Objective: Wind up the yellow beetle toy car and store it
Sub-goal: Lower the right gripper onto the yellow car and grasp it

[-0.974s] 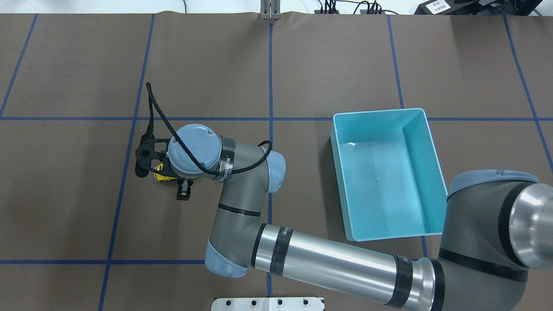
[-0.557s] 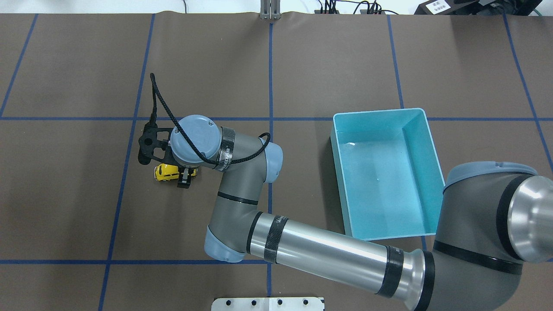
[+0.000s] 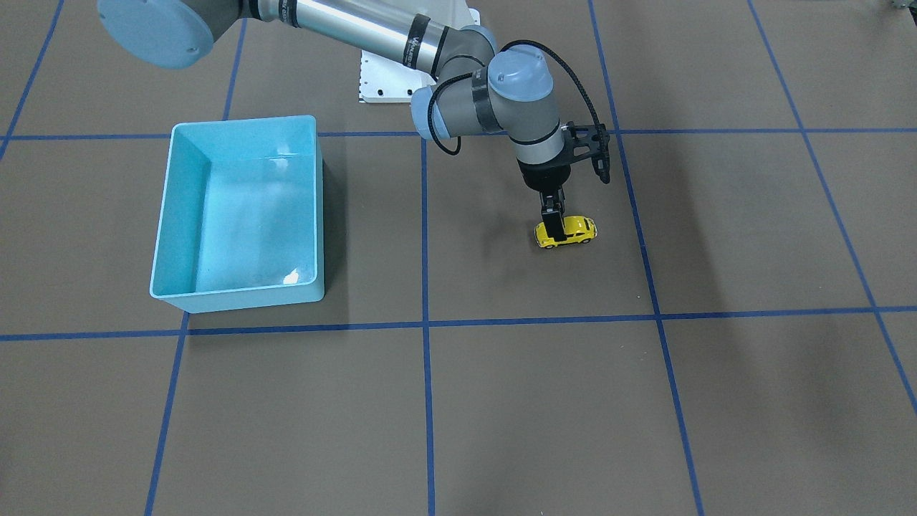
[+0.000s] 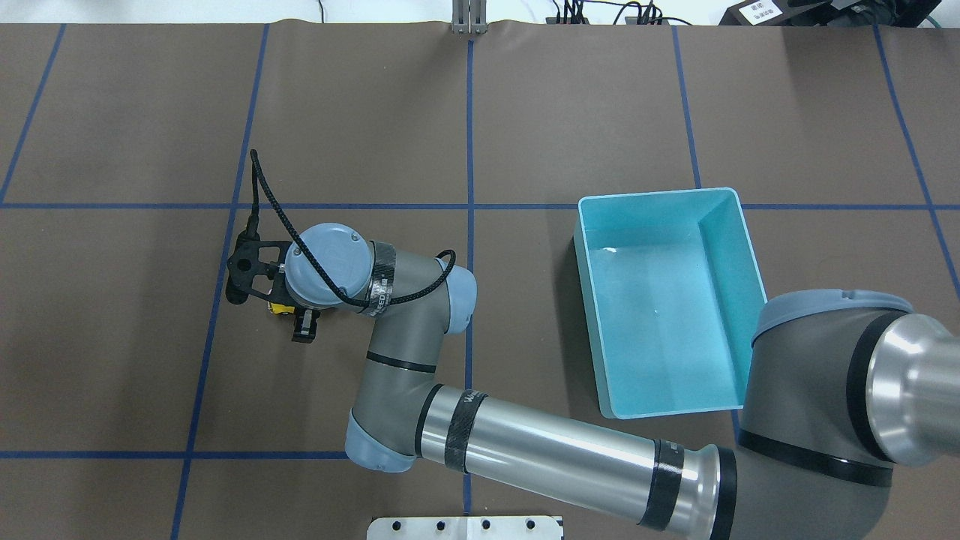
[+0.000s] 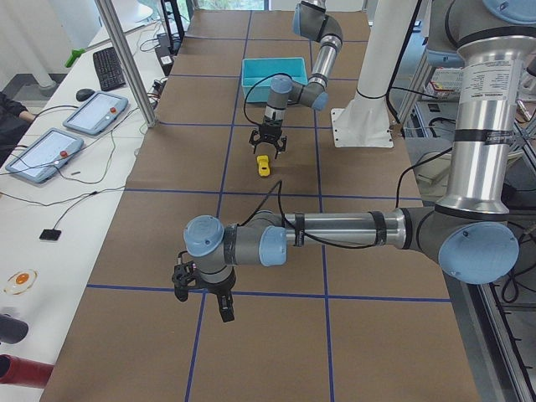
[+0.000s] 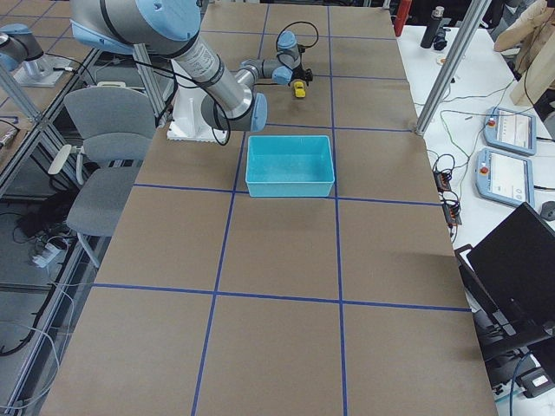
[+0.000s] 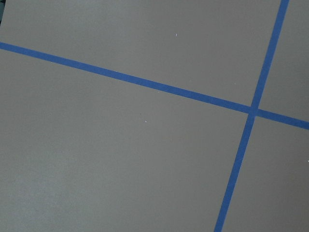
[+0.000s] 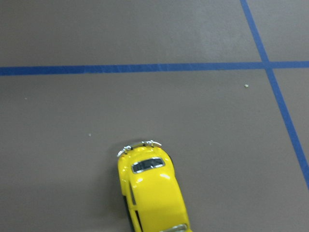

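The yellow beetle toy car stands on its wheels on the brown table, left of the middle in the overhead view. My right arm reaches across to it. My right gripper points down low over the car's rear part, with its jaws apart on either side of the body. One black finger shows beside the car. The right wrist view shows the car at the bottom edge. My left gripper hangs over bare table far from the car, and I cannot tell whether it is open or shut.
The light blue bin stands empty on the right half of the table, well away from the car. Blue tape lines cross the brown mat. A white base plate sits at the robot's side.
The right wrist shifted toward the far side of the table, uncovering most of the car. It then came back over the car, a little further left. The car stayed in place.
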Controlling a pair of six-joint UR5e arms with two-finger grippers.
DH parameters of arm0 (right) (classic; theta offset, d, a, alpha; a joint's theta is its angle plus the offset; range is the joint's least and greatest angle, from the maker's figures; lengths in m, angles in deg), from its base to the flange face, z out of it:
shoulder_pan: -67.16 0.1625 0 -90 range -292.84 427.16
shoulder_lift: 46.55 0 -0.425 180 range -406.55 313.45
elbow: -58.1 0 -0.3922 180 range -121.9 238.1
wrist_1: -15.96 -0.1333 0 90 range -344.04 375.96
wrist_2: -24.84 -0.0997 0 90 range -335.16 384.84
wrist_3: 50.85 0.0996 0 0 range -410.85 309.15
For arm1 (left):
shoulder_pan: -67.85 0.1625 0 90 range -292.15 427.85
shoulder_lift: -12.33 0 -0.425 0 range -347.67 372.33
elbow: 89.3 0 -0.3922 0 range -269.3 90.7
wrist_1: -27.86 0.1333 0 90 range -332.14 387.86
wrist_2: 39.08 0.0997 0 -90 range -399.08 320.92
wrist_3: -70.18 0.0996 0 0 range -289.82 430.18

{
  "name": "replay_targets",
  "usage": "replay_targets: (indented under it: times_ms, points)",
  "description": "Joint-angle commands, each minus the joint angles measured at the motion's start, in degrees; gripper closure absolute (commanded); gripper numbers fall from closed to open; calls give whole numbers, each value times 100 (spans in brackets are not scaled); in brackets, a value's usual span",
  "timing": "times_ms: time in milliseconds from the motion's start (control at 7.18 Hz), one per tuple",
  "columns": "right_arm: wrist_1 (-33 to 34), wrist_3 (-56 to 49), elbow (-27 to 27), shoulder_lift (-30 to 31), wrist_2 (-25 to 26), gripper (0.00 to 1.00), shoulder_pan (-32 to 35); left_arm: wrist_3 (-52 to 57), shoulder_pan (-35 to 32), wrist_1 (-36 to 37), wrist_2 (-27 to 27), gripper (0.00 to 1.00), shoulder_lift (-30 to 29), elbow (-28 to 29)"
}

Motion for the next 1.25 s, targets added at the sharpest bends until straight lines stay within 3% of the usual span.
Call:
replay_targets:
  times_ms: [0, 835, 1114]
  points:
    - [-393, 54, -299, 13, 29, 1, -41, 0, 0, 1, 4, 0, 4, 7]
    - [-413, 397, -565, -215, 125, 8, -120, 9, 0, 1, 4, 0, -67, 104]
    - [-413, 467, -565, -232, 160, 28, -120, 9, 0, 1, 4, 0, -145, 218]
